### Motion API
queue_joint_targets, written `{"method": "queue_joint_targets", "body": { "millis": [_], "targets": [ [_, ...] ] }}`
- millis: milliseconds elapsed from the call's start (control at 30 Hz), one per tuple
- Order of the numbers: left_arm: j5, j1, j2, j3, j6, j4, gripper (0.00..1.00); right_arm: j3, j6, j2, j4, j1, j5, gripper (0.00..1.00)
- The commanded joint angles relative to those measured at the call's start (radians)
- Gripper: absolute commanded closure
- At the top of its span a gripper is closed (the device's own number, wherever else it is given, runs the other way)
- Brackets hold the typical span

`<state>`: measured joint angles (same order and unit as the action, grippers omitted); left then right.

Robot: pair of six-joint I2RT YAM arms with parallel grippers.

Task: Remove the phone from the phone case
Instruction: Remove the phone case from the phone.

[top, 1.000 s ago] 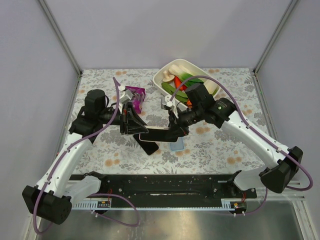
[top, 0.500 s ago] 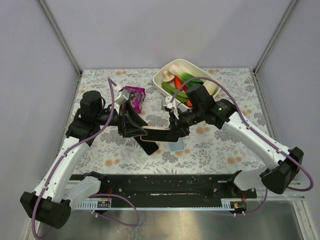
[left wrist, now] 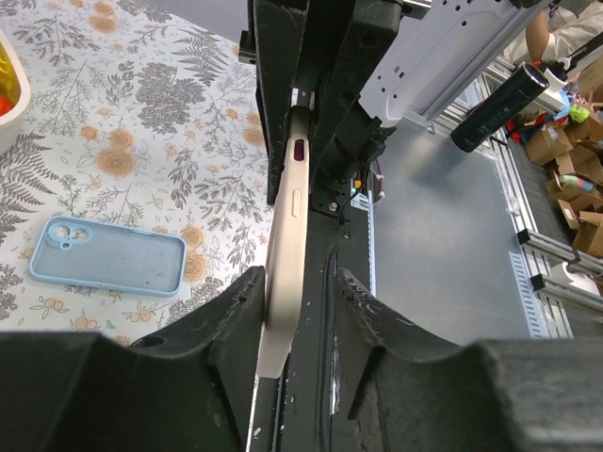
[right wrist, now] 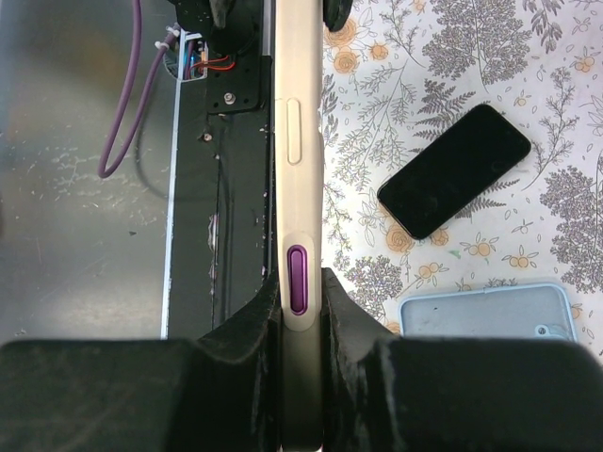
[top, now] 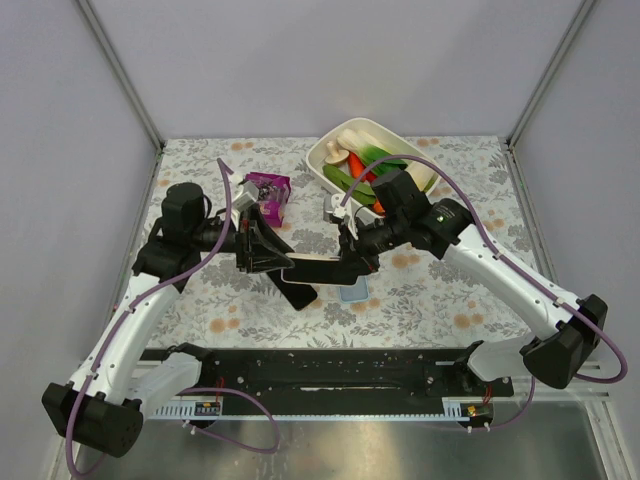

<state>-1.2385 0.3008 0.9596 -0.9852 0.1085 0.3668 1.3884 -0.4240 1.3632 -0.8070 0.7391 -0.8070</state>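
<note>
Two grippers on the one phone, is that it? (Mia)
Yes. The phone in its cream case is up in the air above the middle of the table, stretched lengthwise between the arms, one end towards each. (Tom)
Which end is properly gripped? (Mia)
The right end. The right gripper is clamped on it, both pads pressed against the two faces just beside the purple side button. (Tom)
And the left gripper? (Mia)
Its fingers straddle the left end, but loosely. One pad touches the case, while the other stands off it with a dark gap between, so the jaws are parted rather than squeezing. (Tom)
What lies underneath? (Mia)
A bare black phone lies flat on the flowered cloth, on the near side of the held one and below its left half. Just right of it, not touching, a pale blue case also lies flat, near the right gripper. (Tom)
Anything farther back? (Mia)
A white tray of vegetables at the far side, right of centre, and a purple bag just left of it, both well apart from the held phone (Tom)
</note>
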Motion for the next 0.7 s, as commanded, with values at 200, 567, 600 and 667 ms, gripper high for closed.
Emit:
{"method": "queue_joint_targets", "body": {
  "millis": [200, 567, 600, 667],
  "targets": [
    [-0.021, -0.015, -0.015, 0.014, 0.006, -0.045, 0.78, -0.003, 0.004, -0.053, 0.058, -0.009, -0.017, 1.0],
    [-0.102, -0.015, 0.014, 0.206, 0.767, -0.902, 1.0, 0.084, -0.134, -0.016, -0.026, 0.003, -0.029, 1.0],
    [-0.098, -0.015, 0.034, 0.218, 0.857, -1.028, 1.0, 0.095, -0.168, -0.013, -0.046, 0.011, -0.009, 1.0],
    [-0.096, -0.014, 0.07, 0.211, 0.954, -1.12, 1.0, 0.11, -0.208, -0.009, -0.075, 0.026, 0.02, 1.0]
  ]
}}
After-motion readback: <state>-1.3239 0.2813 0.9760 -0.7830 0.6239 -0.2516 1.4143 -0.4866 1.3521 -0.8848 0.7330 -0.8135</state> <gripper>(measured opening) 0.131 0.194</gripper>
